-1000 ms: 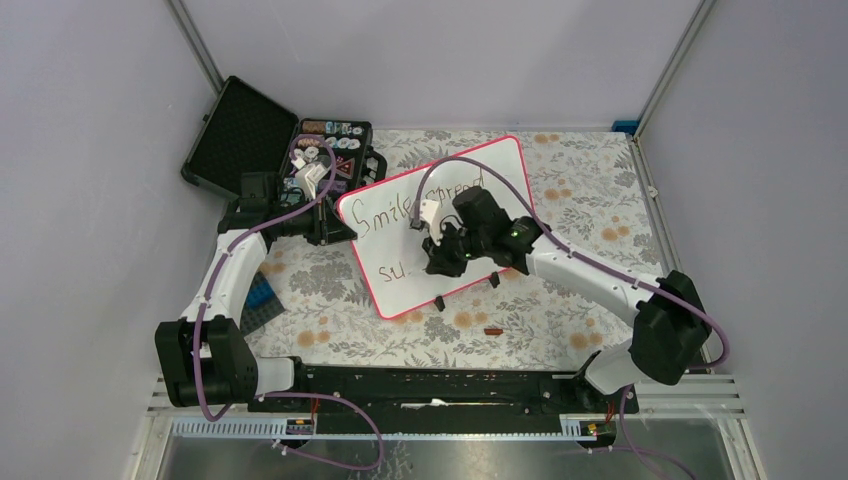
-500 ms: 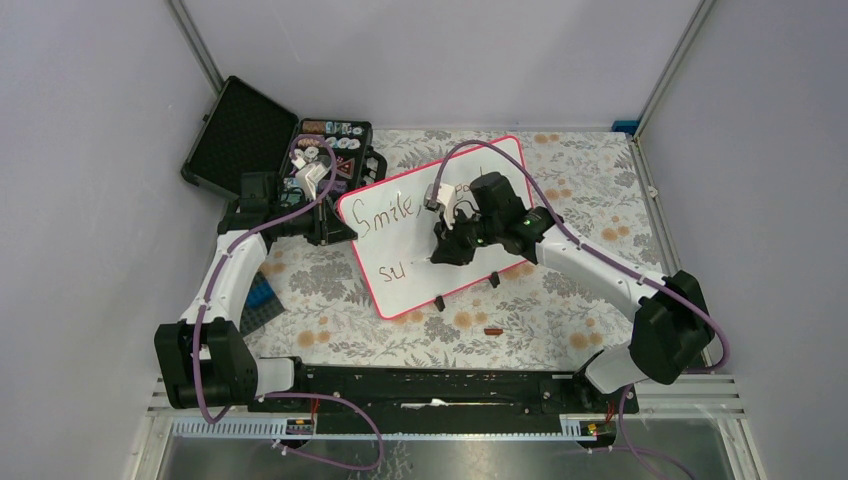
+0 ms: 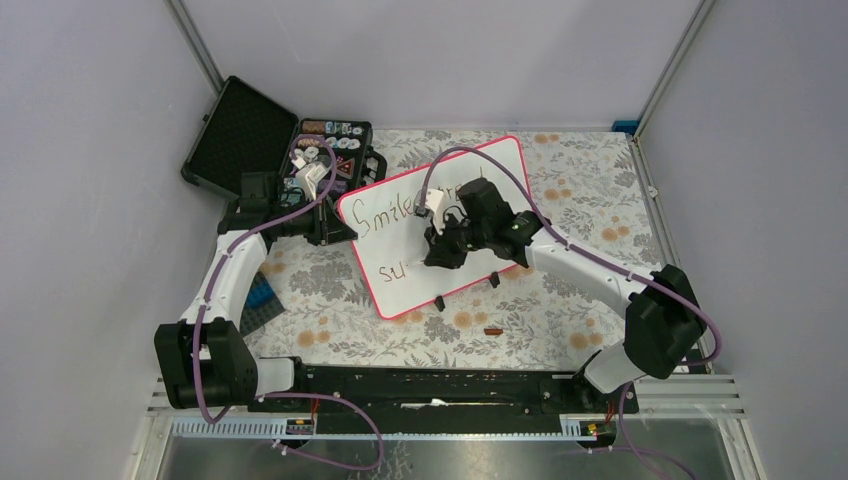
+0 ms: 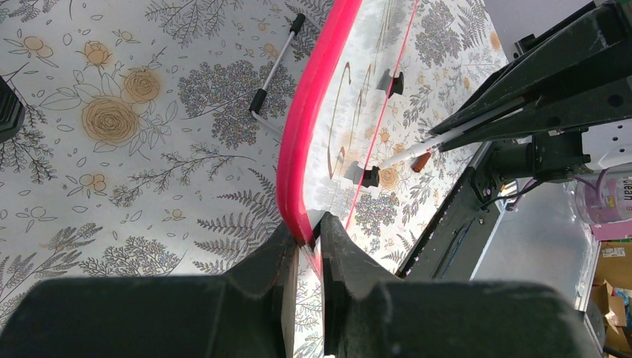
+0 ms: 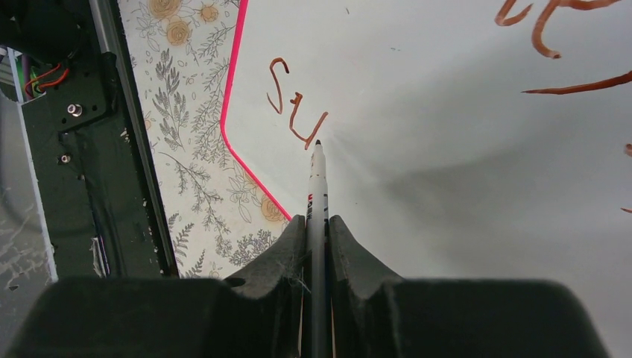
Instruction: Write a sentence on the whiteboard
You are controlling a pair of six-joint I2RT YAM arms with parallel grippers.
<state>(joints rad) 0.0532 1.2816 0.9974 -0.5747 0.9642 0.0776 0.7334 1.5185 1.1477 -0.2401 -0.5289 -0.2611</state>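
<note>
1. Fingers of right gripper pinched shut on marker; tip is just off the board, beside the last stroke.
2. Left gripper clamped tight on the pink rim of the whiteboard, left edge. Board sits mid-cloth, two black clip feet on its near edge.
3. Sentence reads "Smile" on the top line, the rest hidden by the arm; "su" below, brownish ink.
4. Marker barrel print too small to read.
5. Floral tablecloth: grey ferns, tan roses. Pale lilac walls, metal frame posts. Open black case back left.
</note>
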